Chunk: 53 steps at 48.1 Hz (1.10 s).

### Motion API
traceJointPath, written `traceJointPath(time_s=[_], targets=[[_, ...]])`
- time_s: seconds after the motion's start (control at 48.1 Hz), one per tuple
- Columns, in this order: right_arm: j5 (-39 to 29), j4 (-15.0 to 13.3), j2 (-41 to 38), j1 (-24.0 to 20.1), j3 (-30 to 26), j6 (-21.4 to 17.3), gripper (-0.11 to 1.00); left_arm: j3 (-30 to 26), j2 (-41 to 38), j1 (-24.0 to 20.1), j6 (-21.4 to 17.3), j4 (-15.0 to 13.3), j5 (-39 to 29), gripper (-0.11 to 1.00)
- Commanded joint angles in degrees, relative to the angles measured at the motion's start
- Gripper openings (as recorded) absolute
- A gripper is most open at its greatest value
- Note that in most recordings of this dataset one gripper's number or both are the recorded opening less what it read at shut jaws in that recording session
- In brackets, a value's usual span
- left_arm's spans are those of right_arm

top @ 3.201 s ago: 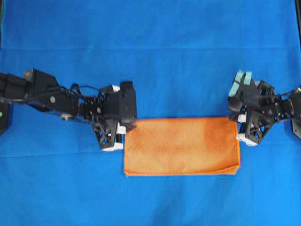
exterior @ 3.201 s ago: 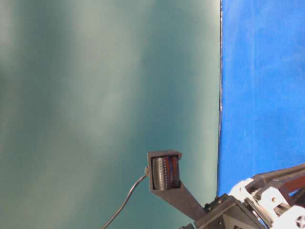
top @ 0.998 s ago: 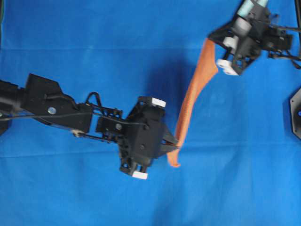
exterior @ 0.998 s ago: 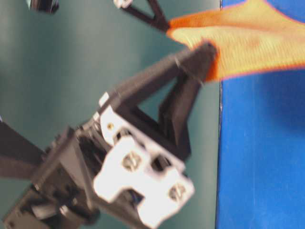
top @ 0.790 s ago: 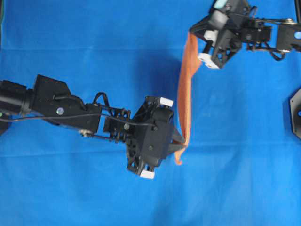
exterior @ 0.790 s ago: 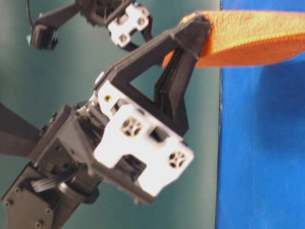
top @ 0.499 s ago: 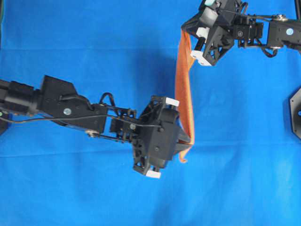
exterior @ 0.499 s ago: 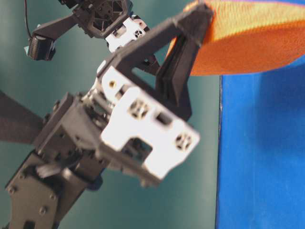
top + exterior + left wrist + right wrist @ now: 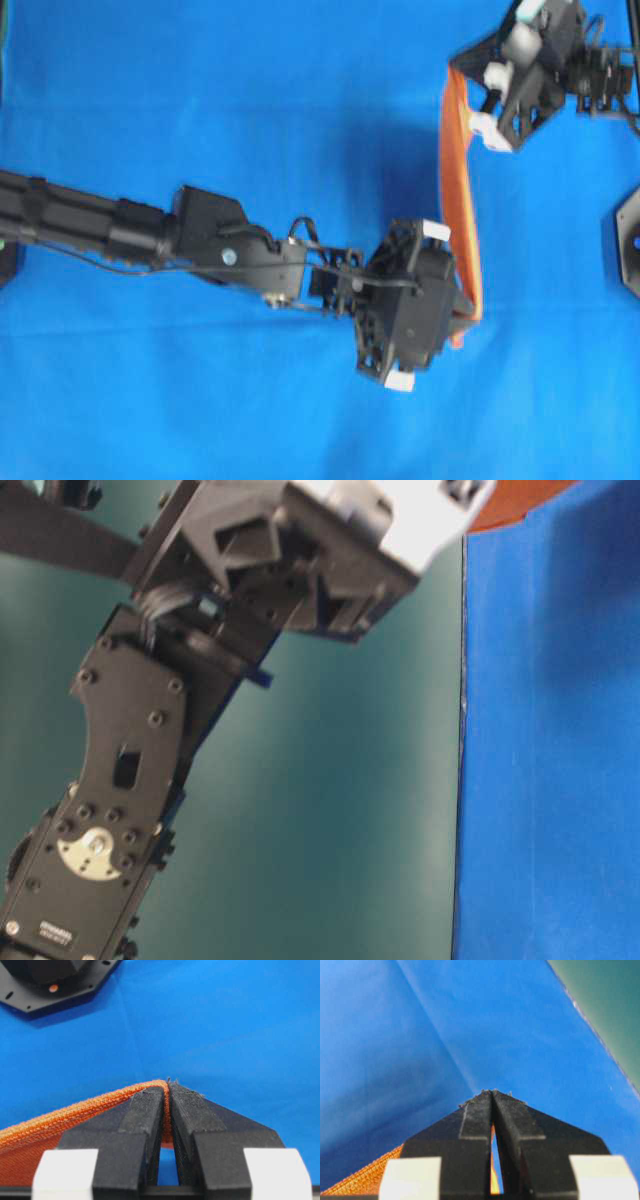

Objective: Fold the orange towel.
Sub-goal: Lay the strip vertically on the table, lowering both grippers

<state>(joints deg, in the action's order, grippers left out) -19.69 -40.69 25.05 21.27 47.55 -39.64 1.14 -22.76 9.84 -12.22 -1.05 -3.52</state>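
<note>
The orange towel (image 9: 460,200) hangs lifted off the table as a narrow folded strip, stretched between my two grippers at the right of the overhead view. My left gripper (image 9: 470,316) reaches far across and is shut on the strip's near end; in the left wrist view its jaws (image 9: 167,1085) pinch the hem of the towel (image 9: 75,1115). My right gripper (image 9: 456,73) at the far right is shut on the other end. In the right wrist view the gripper (image 9: 492,1094) stands closed with a sliver of towel (image 9: 365,1185) beside and between its fingers. A towel corner (image 9: 505,502) shows in the table-level view.
Blue cloth (image 9: 250,100) covers the whole table. A black octagonal arm base (image 9: 628,240) sits at the right edge, also seen in the left wrist view (image 9: 45,980). The right arm fills the table-level view. The table edge (image 9: 462,780) meets a green wall.
Both grippers have moved up with the towel held between them. The left arm has stretched out further, and the strip still hangs taut above the table.
</note>
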Motion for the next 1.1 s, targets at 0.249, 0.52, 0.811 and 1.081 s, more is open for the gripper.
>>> traceJointPath(time_s=[0.249,0.52,0.811,1.081], targets=[[8.0,-0.3,-12.7,2.7,-5.5,0.4,0.01,6.2,4.1,2.2,5.1,-1.0,1.8,0.03],[12.6,-0.8,-23.4,1.6,-12.3,0.7,0.01,20.6,9.1,3.0,13.6,-1.0,9.8,0.03],[14.3,-1.1,-26.2,0.6,-13.9,1.1,0.01,27.9,9.9,3.2,16.5,-1.0,16.8,0.03],[15.3,-1.1,-27.0,-0.1,-13.9,2.5,0.01,27.7,9.0,2.2,16.5,-1.0,17.4,0.07]])
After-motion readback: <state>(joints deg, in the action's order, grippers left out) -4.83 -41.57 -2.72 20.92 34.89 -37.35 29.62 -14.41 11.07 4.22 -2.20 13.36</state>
